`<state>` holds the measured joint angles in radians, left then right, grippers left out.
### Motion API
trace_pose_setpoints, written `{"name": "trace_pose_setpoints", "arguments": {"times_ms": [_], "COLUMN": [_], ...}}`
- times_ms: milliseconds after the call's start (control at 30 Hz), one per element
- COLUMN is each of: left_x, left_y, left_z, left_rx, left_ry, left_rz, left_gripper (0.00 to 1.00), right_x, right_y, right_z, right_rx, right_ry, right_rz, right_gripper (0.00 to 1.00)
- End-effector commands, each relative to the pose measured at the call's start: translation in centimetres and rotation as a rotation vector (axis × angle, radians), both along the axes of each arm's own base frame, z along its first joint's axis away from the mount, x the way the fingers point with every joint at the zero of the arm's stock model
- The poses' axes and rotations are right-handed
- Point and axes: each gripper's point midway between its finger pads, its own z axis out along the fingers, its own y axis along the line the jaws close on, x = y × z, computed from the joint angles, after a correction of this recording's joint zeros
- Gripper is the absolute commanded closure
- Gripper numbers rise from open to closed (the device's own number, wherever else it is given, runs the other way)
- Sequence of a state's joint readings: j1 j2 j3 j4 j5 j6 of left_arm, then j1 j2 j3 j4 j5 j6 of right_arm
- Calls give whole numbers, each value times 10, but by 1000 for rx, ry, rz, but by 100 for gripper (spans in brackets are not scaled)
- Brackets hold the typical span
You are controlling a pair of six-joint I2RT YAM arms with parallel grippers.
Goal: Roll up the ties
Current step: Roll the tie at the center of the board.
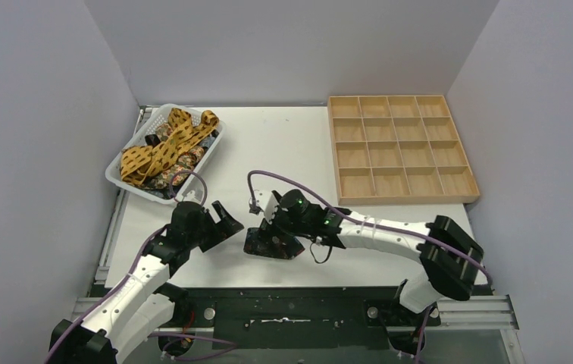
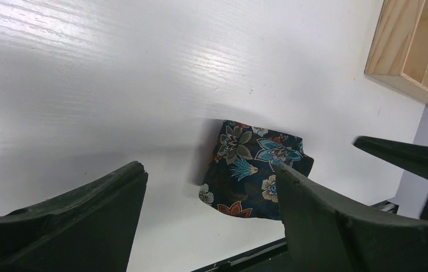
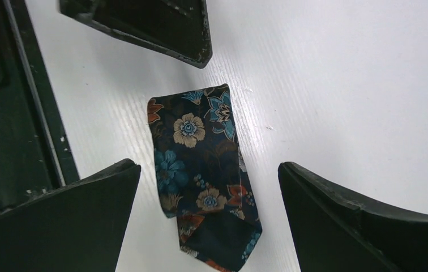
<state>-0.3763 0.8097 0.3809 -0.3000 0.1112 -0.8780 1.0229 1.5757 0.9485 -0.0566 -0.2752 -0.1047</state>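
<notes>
White tabletop fills the scene, closed in by pale grey walls on three sides. At the upper left of the overhead view sits a white slatted basket holding a heap of ties: mustard-yellow ties with dark spots draped on top and dark floral ties beneath them. At the upper right a shallow wooden tray divided into square compartments lies flat on the table. Low in the middle of the overhead view, near the table's front edge and well apart from both basket and tray, one dark floral tie lies gathered into a short, flat bundle with blue, cream and orange flowers on navy cloth; whether it is tightly rolled or only folded over itself cannot be told. The right gripper hangs directly above this bundle with its jaws spread wide, one finger at the lower left and one at the lower right of the right wrist view, bare table showing between each finger and the cloth, so it grasps nothing. The left gripper is just to the left of the bundle in the overhead view, pointed toward it, its jaws likewise parted and empty; in the left wrist view the bundle sits between and beyond the two fingers, partly hidden behind the right-hand one. Purple cables loop over both arms.
</notes>
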Motion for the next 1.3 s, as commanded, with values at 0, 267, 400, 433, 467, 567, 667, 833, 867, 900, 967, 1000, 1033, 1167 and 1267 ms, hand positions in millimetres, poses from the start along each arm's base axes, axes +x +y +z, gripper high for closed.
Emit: {"name": "trace_pose_setpoints", "arguments": {"times_ms": [0, 267, 400, 433, 467, 567, 667, 833, 867, 900, 967, 1000, 1033, 1167, 1267], "left_x": [11, 11, 9, 8, 8, 4, 4, 3, 2, 1, -1, -2, -3, -5, -10], "left_y": [-5, -25, -30, -31, -33, -36, -40, -40, -41, -41, -41, -42, -43, -46, -47], "left_z": [15, 24, 23, 24, 24, 20, 22, 18, 18, 16, 10, 9, 8, 8, 5], "left_rx": [-23, -121, -139, -146, -154, -165, -181, -174, -174, -170, -164, -166, -169, -182, -196], "left_ry": [-70, -144, -149, -153, -155, -140, -156, -149, -148, -139, -121, -118, -115, -112, -104], "left_rz": [-25, -113, -146, -156, -168, -190, -212, -222, -230, -236, -247, -254, -258, -278, -292], "left_gripper": [19, 18, 18, 18, 18, 18, 18, 19, 19, 18, 19, 19, 19, 19, 19], "right_x": [-2, 12, 5, 5, 4, -1, -4, -5, -5, -5, -6, -5, -5, -7, -6], "right_y": [-11, -62, -63, -60, -58, -44, -39, -33, -31, -29, -27, -27, -27, -24, -23], "right_z": [40, 32, 16, 14, 11, 10, 7, 2, 1, 0, -3, -5, -7, -16, -18], "right_rx": [129, 339, 437, 430, 415, 410, 420, 423, 426, 427, 424, 421, 415, 390, 382], "right_ry": [-29, 356, 543, 561, 576, 625, 664, 699, 706, 714, 728, 732, 739, 772, 785], "right_rz": [-103, -629, -676, -676, -671, -606, -595, -591, -586, -583, -579, -584, -590, -585, -588], "right_gripper": [0, 0, 19, 26, 32, 46, 51, 53, 53, 54, 54, 55, 57, 61, 61]}}
